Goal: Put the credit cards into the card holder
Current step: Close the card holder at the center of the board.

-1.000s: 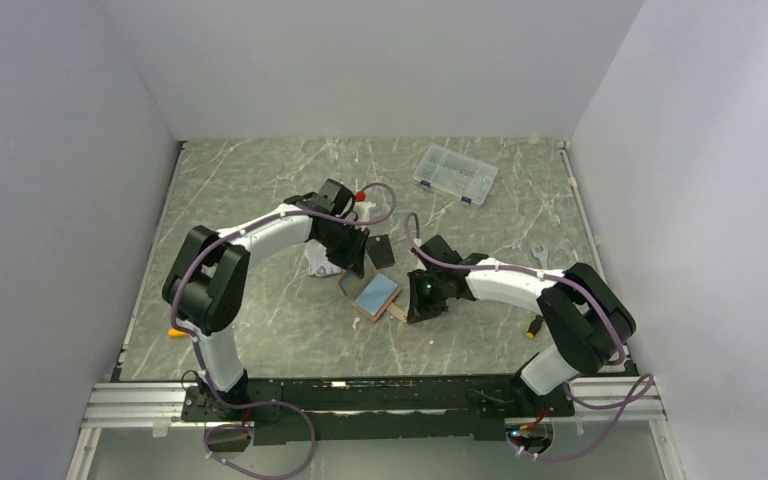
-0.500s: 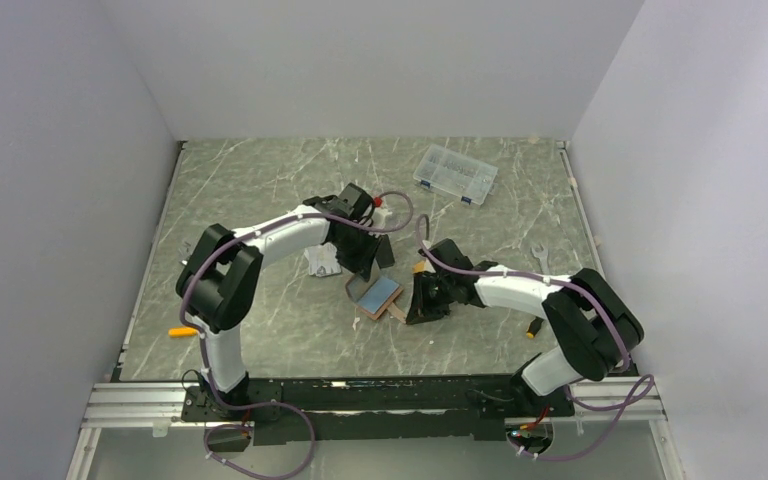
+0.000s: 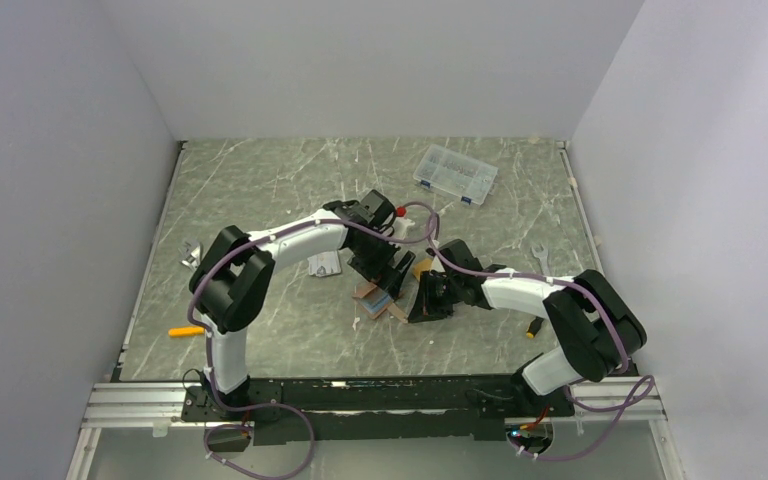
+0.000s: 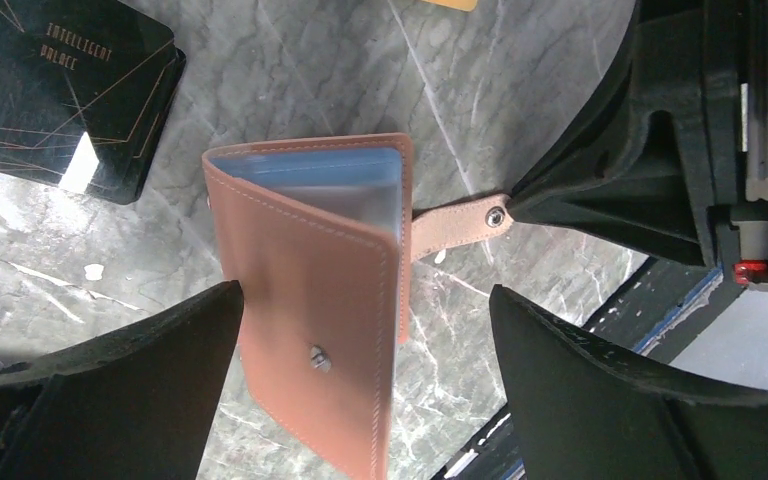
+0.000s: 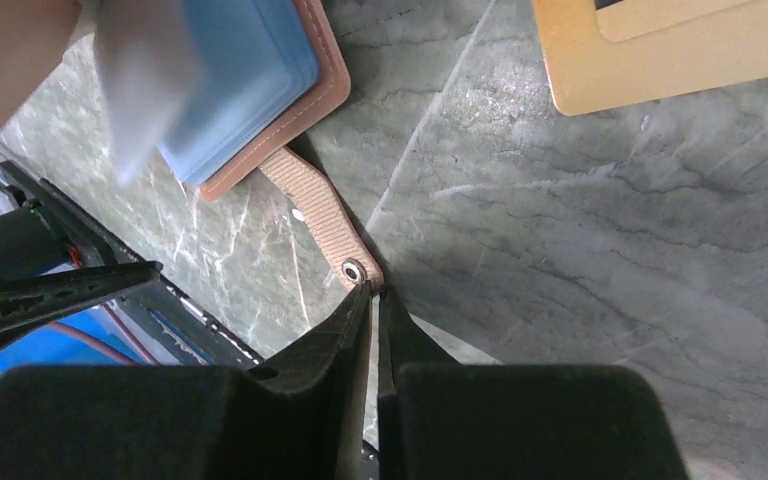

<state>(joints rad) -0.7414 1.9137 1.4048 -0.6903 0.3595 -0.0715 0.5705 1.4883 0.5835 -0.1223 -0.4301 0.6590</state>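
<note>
The tan-brown card holder point(image 4: 310, 300) lies on the marble with its flap half folded over the blue-grey pockets point(image 5: 240, 80). In the top view the card holder point(image 3: 375, 300) sits between both arms. My left gripper point(image 4: 365, 290) hovers just above it, jaws wide open, one finger on each side and nothing held. My right gripper point(image 5: 372, 292) is shut on the tip of the holder's snap strap point(image 5: 320, 225), low on the table. Two orange-gold credit cards point(image 5: 680, 60) lie overlapped just beyond the right gripper. A silver-grey card is not in view.
A black box with thin gold print point(image 4: 60, 90) lies beside the holder. At the back stands a clear plastic organiser point(image 3: 454, 173). A white object point(image 3: 324, 263) lies under the left arm, a wrench point(image 3: 538, 255) at the right, and an orange item point(image 3: 186, 331) at the left.
My left gripper has swung right over the card holder and opened wide. The holder's flap, lying open before, is now half folded. My right gripper stays at the strap.
</note>
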